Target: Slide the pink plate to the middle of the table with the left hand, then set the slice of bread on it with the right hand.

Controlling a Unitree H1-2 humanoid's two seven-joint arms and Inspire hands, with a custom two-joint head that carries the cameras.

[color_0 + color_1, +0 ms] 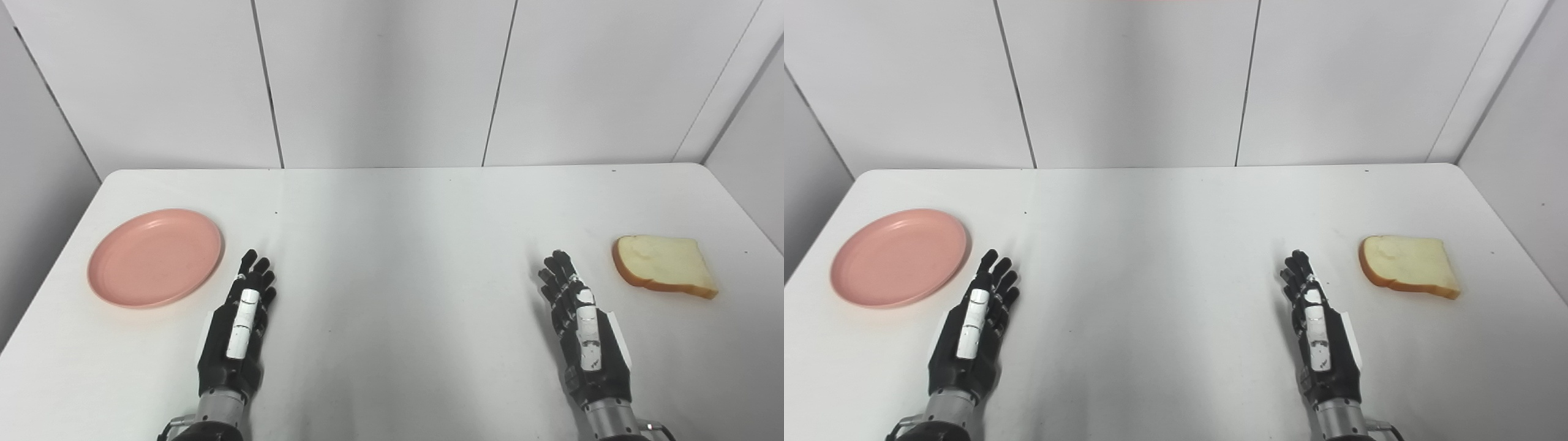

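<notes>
Fingers of both hands extended, holding nothing: left hand near plate, right hand near bread.

Plate: on the table's left side, near the left edge.
Bread slice: on the right side, well apart from the plate.
Left hand: just right of the plate, nearer the front.
Right hand: left of the bread, nearer the front.

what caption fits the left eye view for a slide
Open left hand beside pink plate, open right hand near bread.
</notes>
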